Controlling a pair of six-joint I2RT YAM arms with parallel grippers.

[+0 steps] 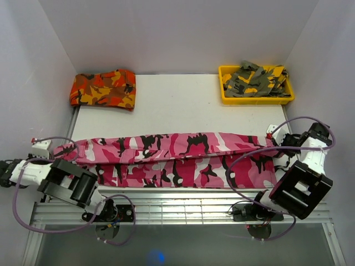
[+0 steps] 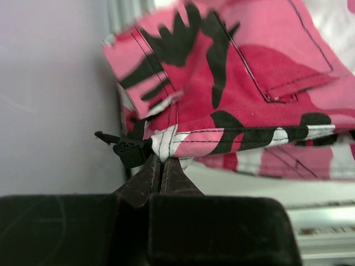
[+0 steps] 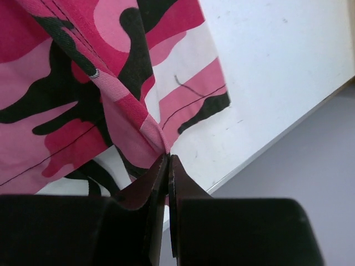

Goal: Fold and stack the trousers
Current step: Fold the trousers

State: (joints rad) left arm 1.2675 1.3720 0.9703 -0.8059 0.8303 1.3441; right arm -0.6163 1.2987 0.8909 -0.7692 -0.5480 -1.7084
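The pink, magenta, white and black camouflage trousers [image 1: 177,158] lie stretched left to right across the near part of the table, folded lengthwise. My left gripper [image 1: 55,148] is shut on their waistband end at the far left; in the left wrist view its tips [image 2: 160,160] pinch the white and pink band [image 2: 183,141] beside a black strap buckle [image 2: 130,151]. My right gripper [image 1: 273,138] is shut on the leg-hem end at the right; in the right wrist view its tips [image 3: 167,159] pinch a pink fold of cloth [image 3: 138,119] held above the table.
Folded orange-red camouflage trousers [image 1: 104,88] lie at the back left. A yellow bin [image 1: 227,95] at the back right holds olive-grey camouflage trousers [image 1: 256,80]. White walls stand close on both sides. A slatted metal rail [image 1: 183,202] runs along the near edge.
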